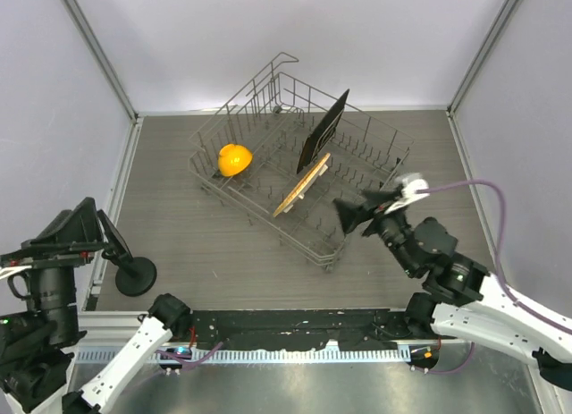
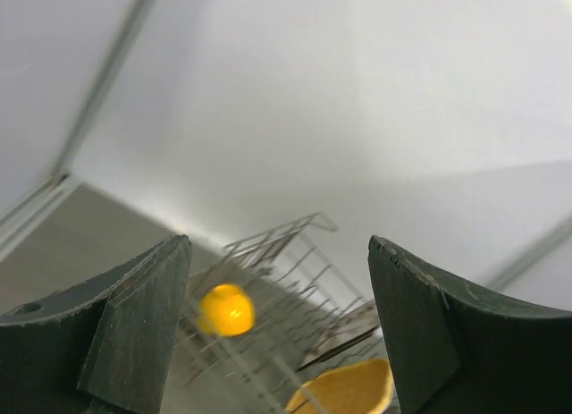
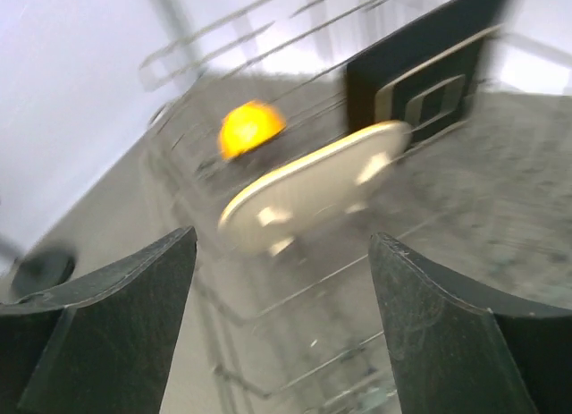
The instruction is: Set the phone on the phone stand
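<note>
The phone stand point(image 1: 135, 274), a black round disc base with a short angled arm, stands on the table at the front left; its base also shows in the right wrist view point(image 3: 40, 269). The phone, a thin dark slab, leans on the stand. My left gripper point(image 1: 88, 223) is open and empty, raised just left of the stand and facing the rack; its jaws point(image 2: 279, 342) stand wide apart. My right gripper point(image 1: 357, 213) is open and empty at the rack's near right side, also seen from the wrist point(image 3: 281, 333), pointing over the wires.
A grey wire dish rack point(image 1: 268, 92) fills the middle of the table. It holds an orange cup point(image 1: 234, 159), a tan plate point(image 1: 302, 185) and a thin black board point(image 1: 323, 130) standing upright. White walls enclose the table on three sides.
</note>
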Robot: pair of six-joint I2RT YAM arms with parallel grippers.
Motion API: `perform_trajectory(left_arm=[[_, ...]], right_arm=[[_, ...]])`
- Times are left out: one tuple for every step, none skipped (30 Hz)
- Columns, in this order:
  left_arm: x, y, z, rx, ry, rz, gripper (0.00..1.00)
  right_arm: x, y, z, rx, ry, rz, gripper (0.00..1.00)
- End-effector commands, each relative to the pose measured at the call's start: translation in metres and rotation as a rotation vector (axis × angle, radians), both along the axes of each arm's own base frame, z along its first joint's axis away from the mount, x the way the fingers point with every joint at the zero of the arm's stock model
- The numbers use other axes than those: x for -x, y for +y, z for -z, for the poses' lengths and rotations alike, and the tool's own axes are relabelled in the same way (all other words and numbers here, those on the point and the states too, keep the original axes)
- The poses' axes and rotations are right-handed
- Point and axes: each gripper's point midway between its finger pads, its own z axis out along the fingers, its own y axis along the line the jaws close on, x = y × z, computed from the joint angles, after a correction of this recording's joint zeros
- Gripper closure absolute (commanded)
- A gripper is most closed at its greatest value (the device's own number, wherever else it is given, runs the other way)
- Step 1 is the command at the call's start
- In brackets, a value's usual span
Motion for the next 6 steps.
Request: perform_trajectory(left_arm=[[0.009,-0.056,-0.07,-0.092,-0.251,0.287,0.16],[0.015,-0.058,-0.079,-0.107,-0.264,0.311,0.16],[0.016,-0.064,-0.083,-0.12,-0.272,0.336,0.16],[0.018,-0.07,-0.088,-0.144,-0.285,0.369,0.15],[0.02,-0.083,-0.095,-0.172,-0.308,0.429,0.15],[0.023,-0.091,-0.098,-0.192,-0.327,0.468,0.12]], right_arm=[[-0.016,-0.11,-0.078,-0.283,-0.038,0.496,0.16],[-0.008,-0.116,-0.091,-0.316,-0.074,0.46,0.16],[-0.005,-0.122,-0.098,-0.334,-0.087,0.463,0.16],[0.001,-0.133,-0.112,-0.373,-0.097,0.471,0.14],[0.006,-0.141,-0.121,-0.376,-0.12,0.464,0.13],[0.011,-0.145,-0.131,-0.383,-0.14,0.44,0.06]])
